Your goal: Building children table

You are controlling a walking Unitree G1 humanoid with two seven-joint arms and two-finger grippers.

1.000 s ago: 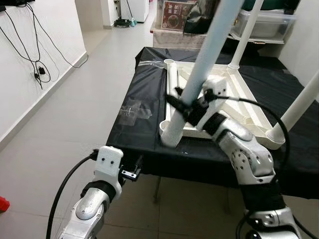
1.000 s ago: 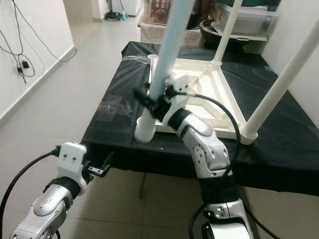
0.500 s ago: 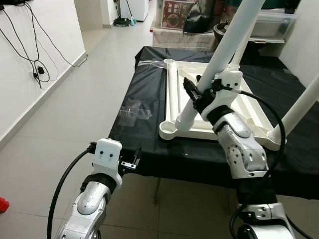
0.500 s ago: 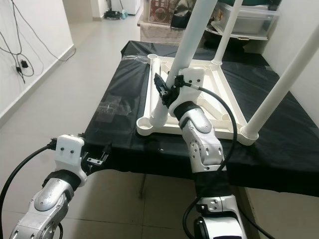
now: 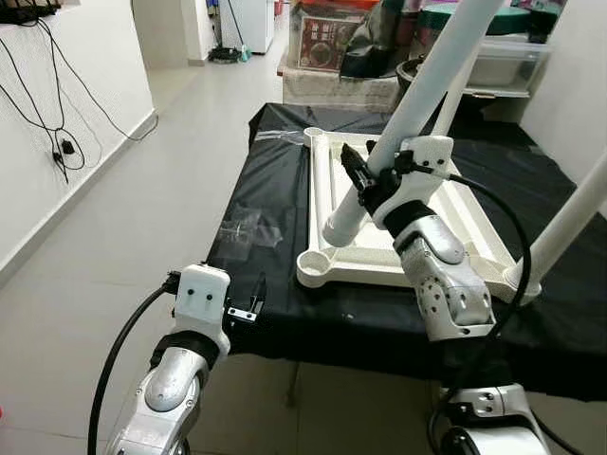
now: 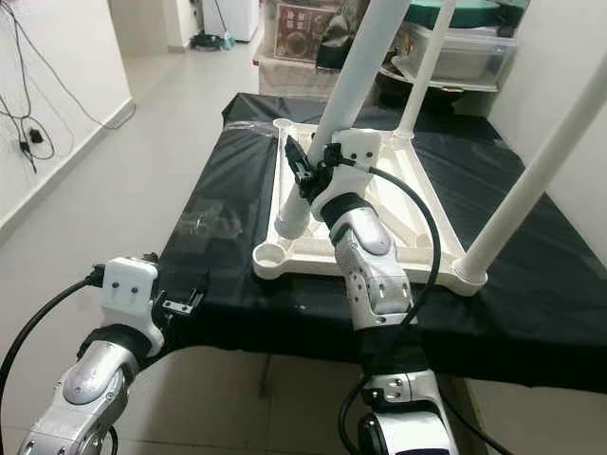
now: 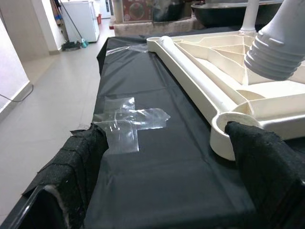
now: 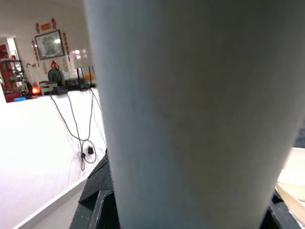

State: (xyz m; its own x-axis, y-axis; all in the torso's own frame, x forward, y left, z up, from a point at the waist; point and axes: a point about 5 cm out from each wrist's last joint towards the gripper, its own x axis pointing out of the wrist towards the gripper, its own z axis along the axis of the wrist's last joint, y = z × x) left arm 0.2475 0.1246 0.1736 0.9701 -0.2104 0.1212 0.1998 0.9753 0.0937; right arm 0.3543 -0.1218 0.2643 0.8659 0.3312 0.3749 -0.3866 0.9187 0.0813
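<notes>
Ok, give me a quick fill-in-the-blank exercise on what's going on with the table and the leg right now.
1. The right gripper is shut on a white table ____.
2. The upturned tabletop lies on a ____ cloth.
3. The threaded end of the held leg hangs above the empty corner ____.
4. The left gripper is ____, holding nothing.

Missing words: leg; black; socket; open

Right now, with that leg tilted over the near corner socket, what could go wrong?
1. The right end effector holds the leg tilted, its threaded end above and off the empty corner socket; it may cross-thread or miss.
2. Pushing down may slide the tabletop on the black cloth.
</notes>
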